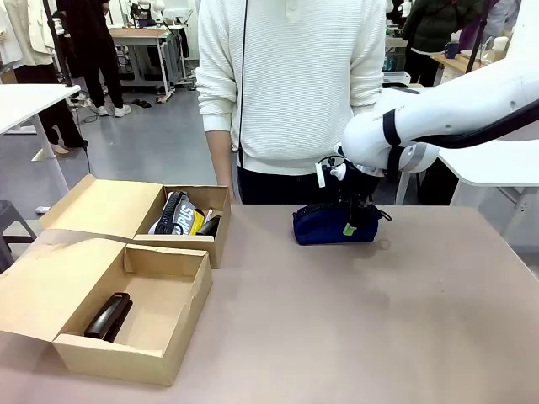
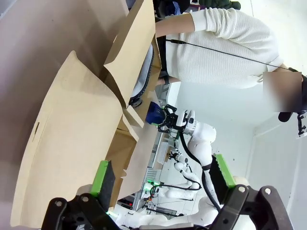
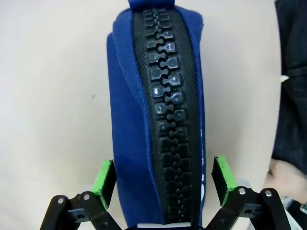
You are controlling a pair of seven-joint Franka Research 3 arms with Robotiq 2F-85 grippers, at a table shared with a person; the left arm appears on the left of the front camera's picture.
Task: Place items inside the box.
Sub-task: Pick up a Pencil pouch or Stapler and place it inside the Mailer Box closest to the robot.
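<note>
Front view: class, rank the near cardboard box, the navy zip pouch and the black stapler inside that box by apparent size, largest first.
1. Near cardboard box, clearly largest.
2. Navy zip pouch.
3. Black stapler, smallest, though it lies nearer the camera than the pouch.

The zip pouch (image 1: 334, 225) is dark blue with a chunky black zipper (image 3: 168, 120). The near box (image 1: 126, 362) is plain brown cardboard, and the stapler (image 1: 108, 316) in it is black. The person's sweater (image 1: 295, 84) is white with thin ribbed lines, and the pads (image 3: 103, 176) on the right gripper (image 3: 163, 176) are green.

Bright, even indoor light; soft shadows, wrist views distorted.
</note>
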